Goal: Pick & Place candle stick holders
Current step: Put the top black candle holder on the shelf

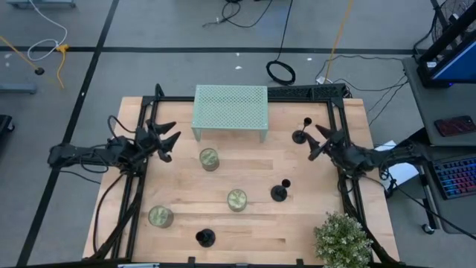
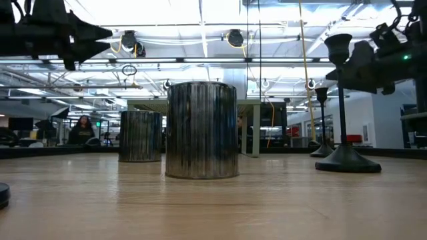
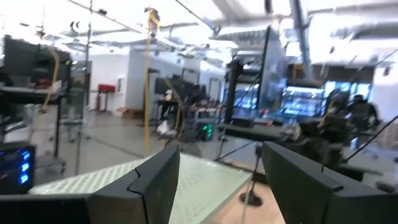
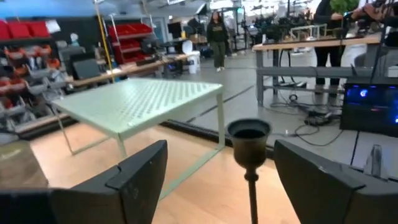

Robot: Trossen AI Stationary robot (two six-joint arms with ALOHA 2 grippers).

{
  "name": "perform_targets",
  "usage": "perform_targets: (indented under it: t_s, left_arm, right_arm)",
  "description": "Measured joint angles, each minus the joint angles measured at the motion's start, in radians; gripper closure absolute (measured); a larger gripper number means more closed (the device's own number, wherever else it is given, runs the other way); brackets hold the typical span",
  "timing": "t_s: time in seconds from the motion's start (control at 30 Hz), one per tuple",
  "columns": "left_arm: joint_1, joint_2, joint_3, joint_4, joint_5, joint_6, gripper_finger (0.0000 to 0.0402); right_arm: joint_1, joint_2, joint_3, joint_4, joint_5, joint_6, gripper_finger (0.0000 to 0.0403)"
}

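Three black candle stick holders stand upright on their disc bases on the wooden table: one at the far right (image 1: 301,135), one right of centre (image 1: 280,192), one at the near edge (image 1: 205,238). My right gripper (image 1: 314,143) is open, just right of the far-right holder. In the right wrist view its fingers stand on either side of that holder's cup (image 4: 249,134) without touching it. My left gripper (image 1: 172,141) is open and empty above the table's left part, also in its wrist view (image 3: 221,180).
A pale green mesh shelf (image 1: 230,110) stands at the far middle. Three glass jars stand at centre-left (image 1: 209,158), centre (image 1: 236,199) and near left (image 1: 160,217). A potted plant (image 1: 342,240) is at the near right corner. Black frame rails run along both table sides.
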State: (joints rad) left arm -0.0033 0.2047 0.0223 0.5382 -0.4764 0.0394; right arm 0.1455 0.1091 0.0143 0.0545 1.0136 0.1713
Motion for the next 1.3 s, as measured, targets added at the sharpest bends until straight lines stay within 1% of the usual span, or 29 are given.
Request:
perform_targets:
  t_s: [0.1, 0.2, 0.27, 0.37, 0.43, 0.57, 0.73, 0.87, 0.97, 1.03, 1.13, 1.27, 1.3]
  left_arm:
    - [0.015, 0.061, 0.0, 0.071, 0.06, -0.013, 0.0167]
    - [0.023, 0.125, 0.0, 0.132, 0.117, -0.055, 0.0167]
    - [0.025, 0.17, 0.0, 0.181, 0.144, -0.07, 0.0167]
    - [0.024, 0.231, 0.0, 0.248, 0.15, -0.089, 0.0167]
    - [0.024, 0.265, 0.0, 0.272, 0.149, -0.103, 0.0167]
    - [0.024, 0.321, 0.0, 0.32, 0.137, -0.106, 0.0167]
    - [0.024, 0.355, 0.0, 0.361, 0.135, -0.109, 0.0167]
    - [0.024, 0.358, 0.0, 0.361, 0.135, -0.113, 0.0167]
    - [0.024, 0.358, 0.0, 0.36, 0.135, -0.124, 0.0167]
    - [0.024, 0.358, 0.0, 0.353, 0.135, -0.127, 0.0167]
    - [0.024, 0.358, 0.0, 0.339, 0.135, -0.133, 0.0167]
    - [0.024, 0.358, 0.0, 0.324, 0.135, -0.154, 0.0167]
    - [0.024, 0.358, 0.0, 0.32, 0.136, -0.154, 0.0167]
  right_arm:
    - [-0.063, 0.056, 0.0, 0.0, -0.051, 0.038, 0.0121]
    - [-0.131, 0.127, 0.0, 0.009, -0.15, 0.095, 0.0121]
    - [-0.18, 0.175, 0.0, 0.01, -0.172, 0.133, 0.0121]
    - [-0.254, 0.238, 0.0, 0.013, -0.182, 0.172, 0.0122]
    - [-0.3, 0.276, 0.0, 0.029, -0.212, 0.179, 0.0122]
    - [-0.395, 0.348, 0.0, 0.098, -0.303, 0.137, 0.0122]
    - [-0.513, 0.434, 0.0, 0.189, -0.469, 0.099, 0.0124]
    - [-0.583, 0.504, 0.0, 0.233, -0.53, 0.083, 0.0139]
    - [-0.617, 0.54, 0.0, 0.242, -0.571, 0.069, 0.0169]
    - [-0.628, 0.556, 0.0, 0.248, -0.574, 0.07, 0.02]
    - [-0.637, 0.571, 0.0, 0.269, -0.574, 0.043, 0.0264]
    - [-0.637, 0.575, 0.0, 0.304, -0.574, -0.072, 0.0366]
    - [-0.637, 0.575, 0.0, 0.311, -0.577, -0.089, 0.0383]
